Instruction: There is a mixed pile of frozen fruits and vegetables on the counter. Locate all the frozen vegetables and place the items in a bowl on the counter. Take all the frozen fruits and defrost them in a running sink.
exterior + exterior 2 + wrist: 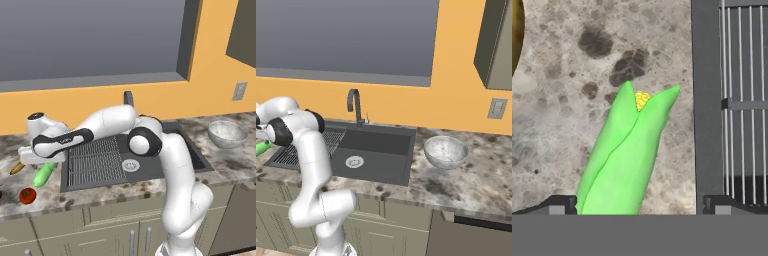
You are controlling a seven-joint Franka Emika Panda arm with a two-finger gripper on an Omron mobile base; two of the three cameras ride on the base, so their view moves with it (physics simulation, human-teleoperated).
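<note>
Tool (637,202) wide open, holding nothing, hovering over green corn cob (624,160) with fingertips (559,204) either side of its near end. Cob flat on table (572,75) just left of sink (125,160) rim, husk split showing yellow kernels. Banana (16,168) near table's left edge, tomato (27,195) toward front edge. Bowl (227,134) on table right of sink, well apart.

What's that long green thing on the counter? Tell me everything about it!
It is an ear of corn wrapped in bright green husk leaves, with a tuft of yellow kernels peeking from the split tip. It lies flat on the speckled counter, beside the sink's dark rim, between the open gripper's dark fingertips.
</note>
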